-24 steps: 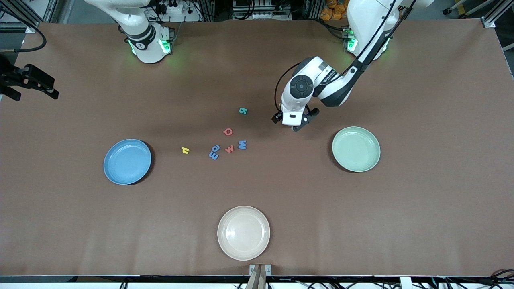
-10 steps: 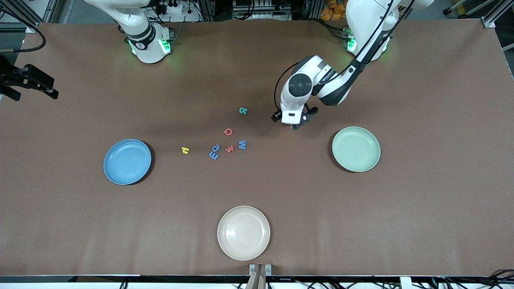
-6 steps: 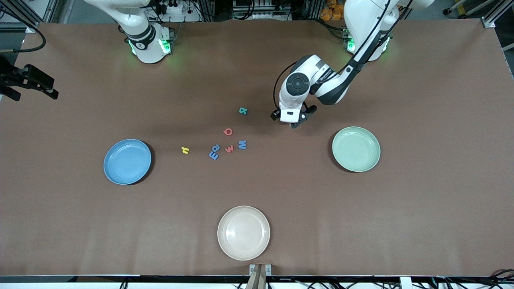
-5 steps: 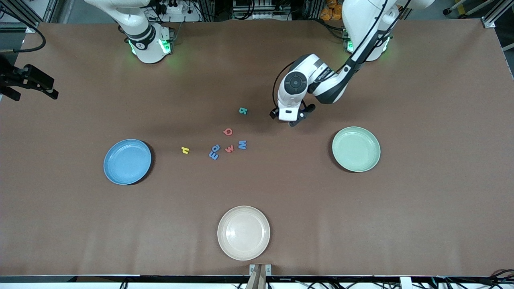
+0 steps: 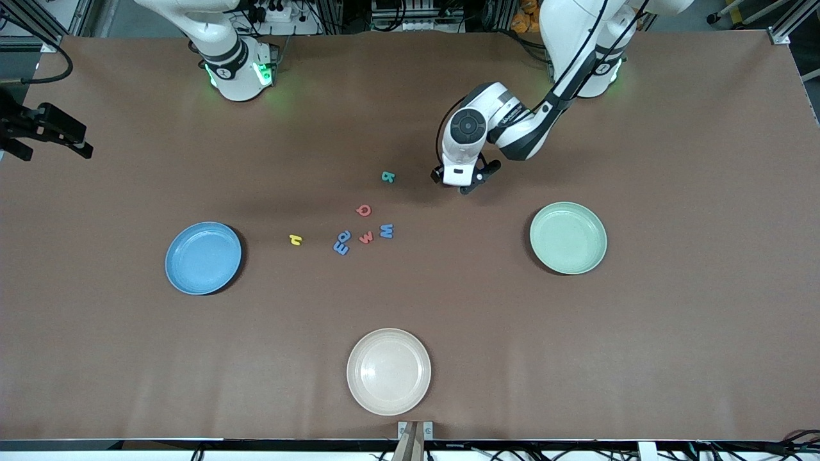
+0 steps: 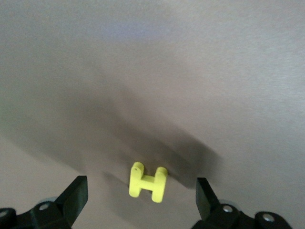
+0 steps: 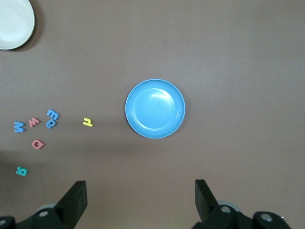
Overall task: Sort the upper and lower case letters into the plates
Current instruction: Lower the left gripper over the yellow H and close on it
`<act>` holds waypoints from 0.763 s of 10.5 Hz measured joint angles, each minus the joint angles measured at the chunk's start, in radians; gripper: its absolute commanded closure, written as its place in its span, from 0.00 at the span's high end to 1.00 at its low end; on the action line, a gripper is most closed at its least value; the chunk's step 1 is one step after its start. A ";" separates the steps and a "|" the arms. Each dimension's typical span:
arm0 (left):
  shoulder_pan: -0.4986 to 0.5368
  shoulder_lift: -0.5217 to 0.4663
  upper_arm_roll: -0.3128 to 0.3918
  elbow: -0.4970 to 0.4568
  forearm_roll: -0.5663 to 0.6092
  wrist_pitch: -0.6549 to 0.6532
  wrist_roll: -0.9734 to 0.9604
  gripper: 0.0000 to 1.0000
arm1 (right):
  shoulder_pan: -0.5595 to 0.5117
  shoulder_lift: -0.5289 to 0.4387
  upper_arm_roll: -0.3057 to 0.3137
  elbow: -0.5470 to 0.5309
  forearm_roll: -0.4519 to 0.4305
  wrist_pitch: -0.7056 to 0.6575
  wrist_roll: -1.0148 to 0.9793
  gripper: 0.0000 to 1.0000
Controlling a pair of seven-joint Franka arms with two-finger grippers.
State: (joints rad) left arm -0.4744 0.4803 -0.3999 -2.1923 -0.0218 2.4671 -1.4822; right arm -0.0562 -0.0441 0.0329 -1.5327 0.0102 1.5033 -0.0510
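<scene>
The letters lie in a loose bunch in the middle of the brown bench [image 5: 640, 358] in the front view: a teal letter [image 5: 387, 177] farthest from the camera, a red Q [image 5: 364, 210] a bit nearer, then a row with a blue W [image 5: 386, 230], a red W [image 5: 366, 237], two blue letters [image 5: 342, 242] touching each other, and a yellow n [image 5: 295, 239] set apart toward the blue plate [image 5: 204, 258]. The blue plate sits toward the right arm's end of the bench and the green plate [image 5: 568, 237] toward the left arm's end, both with nothing in them. A cream plate [image 5: 389, 371] sits nearest the camera. The left tool [image 5: 462, 186] hangs low over the bench, beside the teal letter. The right tool shows here at the far left edge; the right arm's base is seen too. In the left wrist view, the left tool [image 6: 142, 202] is spread wide with its two dark fingers [image 6: 74, 198] apart, and a yellow H [image 6: 147, 182] lies flat on the bench between them, not touched. In the right wrist view, the right tool [image 7: 140, 202] is also spread wide and holds nothing, high over the bench. Far below it are the blue plate [image 7: 155, 109], the yellow n [image 7: 87, 122], the two blue letters [image 7: 51, 119], the red W [image 7: 34, 122], the blue W [image 7: 19, 126], the red Q [image 7: 37, 143], the teal letter [image 7: 21, 171] and part of the cream plate [image 7: 14, 21].
</scene>
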 measured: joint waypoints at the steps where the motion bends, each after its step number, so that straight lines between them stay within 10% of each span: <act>1: 0.000 0.001 0.000 -0.011 0.000 0.011 -0.001 1.00 | 0.000 0.000 0.000 0.000 0.000 0.000 0.000 1.00; 8: 0.000 0.000 -0.016 -0.051 0.001 0.099 -0.030 1.00 | 0.000 0.000 0.000 0.000 0.000 -0.001 0.000 1.00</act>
State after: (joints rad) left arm -0.4742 0.4808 -0.4163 -2.2431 -0.0206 2.5656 -1.5125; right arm -0.0566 -0.0441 0.0325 -1.5327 0.0102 1.5025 -0.0510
